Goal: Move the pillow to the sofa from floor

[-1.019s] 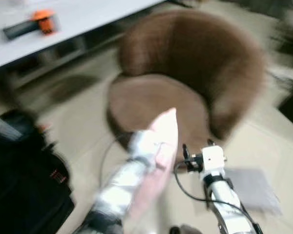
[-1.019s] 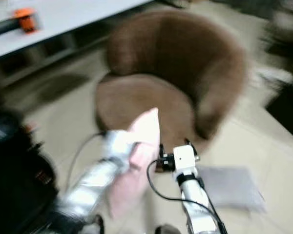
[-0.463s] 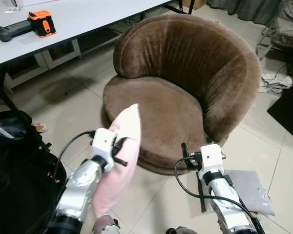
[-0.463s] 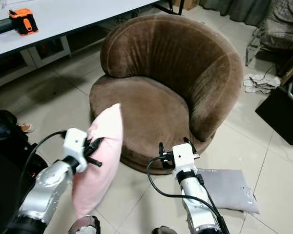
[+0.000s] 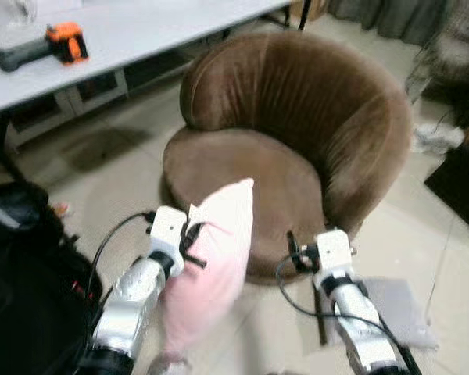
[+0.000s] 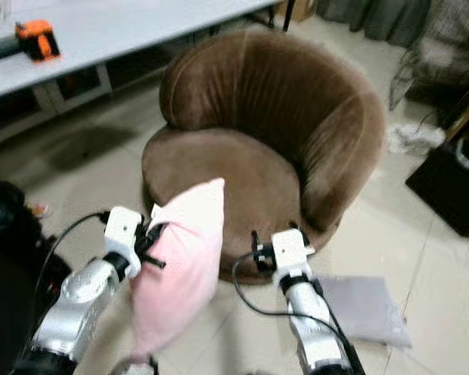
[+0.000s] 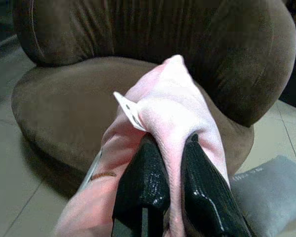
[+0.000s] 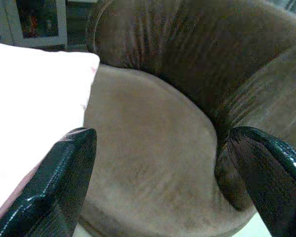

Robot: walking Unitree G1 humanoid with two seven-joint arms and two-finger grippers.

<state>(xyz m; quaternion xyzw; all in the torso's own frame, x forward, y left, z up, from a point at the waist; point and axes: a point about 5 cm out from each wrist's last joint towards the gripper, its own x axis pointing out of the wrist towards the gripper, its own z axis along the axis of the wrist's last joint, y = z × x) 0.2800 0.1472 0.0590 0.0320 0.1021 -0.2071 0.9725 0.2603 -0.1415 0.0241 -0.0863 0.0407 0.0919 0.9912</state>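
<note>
A pink pillow (image 5: 215, 266) hangs in the air in front of the round brown sofa chair (image 5: 297, 133), just before its seat edge. My left gripper (image 7: 168, 173) is shut on a fold of the pillow (image 7: 172, 106), its black fingers (image 7: 143, 182) pinching the fabric. In the eye views the left gripper (image 5: 189, 238) sits at the pillow's left side. My right gripper (image 8: 160, 163) is open and empty, its fingers (image 8: 66, 173) spread wide before the sofa seat (image 8: 148, 143), to the right of the pillow (image 8: 29, 108).
A grey cushion (image 5: 402, 308) lies on the tiled floor at the right. A black bag (image 5: 23, 281) stands at the left. Behind it a white table (image 5: 125, 31) carries an orange and black tool (image 5: 43, 43). Dark furniture (image 5: 461, 187) is at the far right.
My left arm has shifted the pillow a little in front of the sofa seat's edge. The right gripper has stayed open in about the same place.
</note>
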